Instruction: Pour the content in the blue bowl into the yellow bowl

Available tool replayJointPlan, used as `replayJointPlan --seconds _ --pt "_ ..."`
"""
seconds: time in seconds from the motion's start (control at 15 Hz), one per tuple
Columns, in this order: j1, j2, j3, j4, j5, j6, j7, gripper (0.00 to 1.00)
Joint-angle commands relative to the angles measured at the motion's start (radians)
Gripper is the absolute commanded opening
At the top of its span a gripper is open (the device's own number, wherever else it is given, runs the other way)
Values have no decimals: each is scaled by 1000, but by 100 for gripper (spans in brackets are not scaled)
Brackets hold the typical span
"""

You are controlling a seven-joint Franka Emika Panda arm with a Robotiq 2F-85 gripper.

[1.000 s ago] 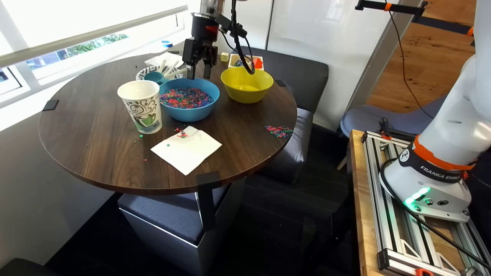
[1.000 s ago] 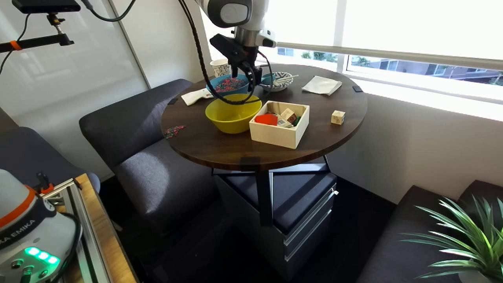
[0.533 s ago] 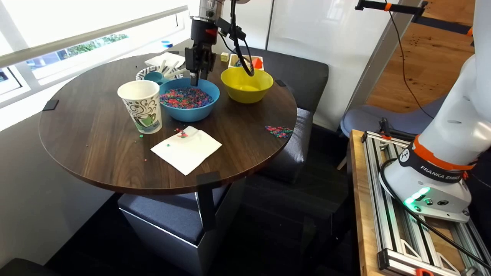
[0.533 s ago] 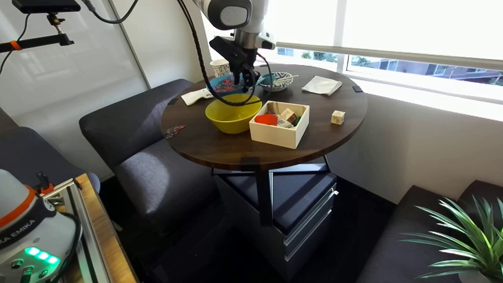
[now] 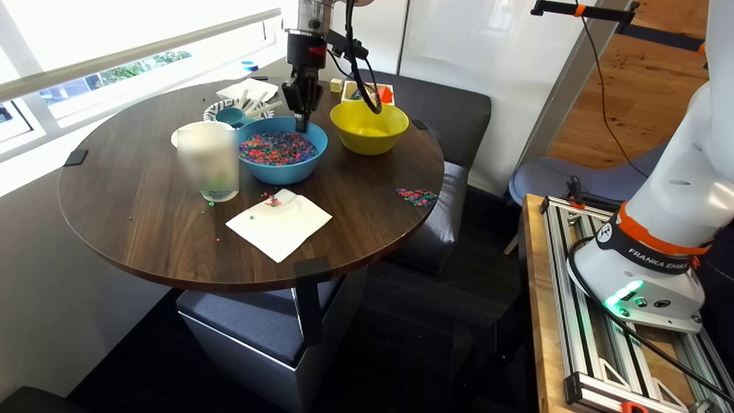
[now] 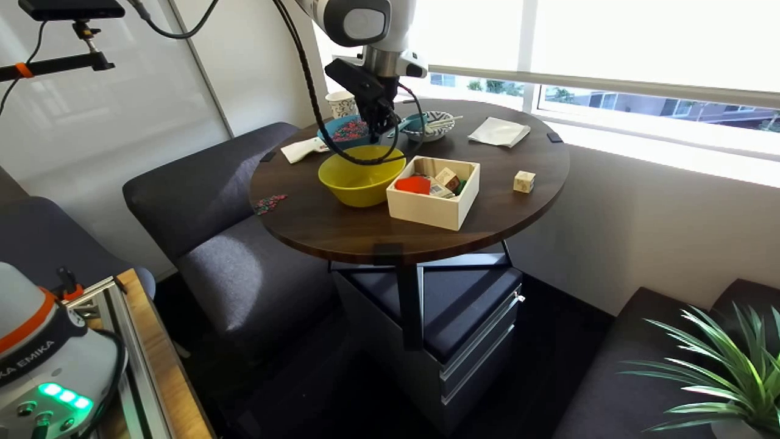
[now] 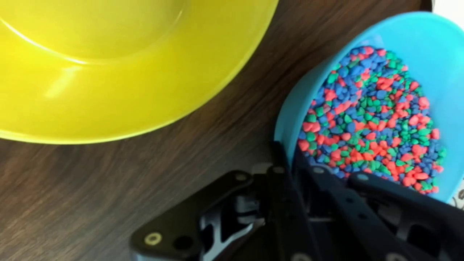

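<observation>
Tool (image 7: 288, 154), jaws nearly together, grips the blue bowl (image 7: 436, 69) by its rim.

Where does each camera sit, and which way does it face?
In an exterior view: on the paper cup side, looking down across the table; base, arm and gripper show.
In an exterior view: on the wooden box side, looking roughly the opposite way; the same parts show.
Wrist view: on the wrist, looking down past fingers closed on the blue bowl, yellow bowl beside it.
Both exterior views share the table and these bowls.
</observation>
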Motion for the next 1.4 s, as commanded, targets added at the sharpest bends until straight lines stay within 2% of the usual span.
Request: replayJointPlan --seconds 0.0,0.27,0.53,0.87,1.33 --pt "3 16 -2 25 -18 -63 -10 1" --pt "-28 -28 -9 11 4 -77 -39 1" --pt "-66 -95 -24 -41 36 -41 -53 1" --pt "-106 -155 -32 -40 83 -40 -76 1" --pt "-111 -308 -69 -111 59 -98 -135 1"
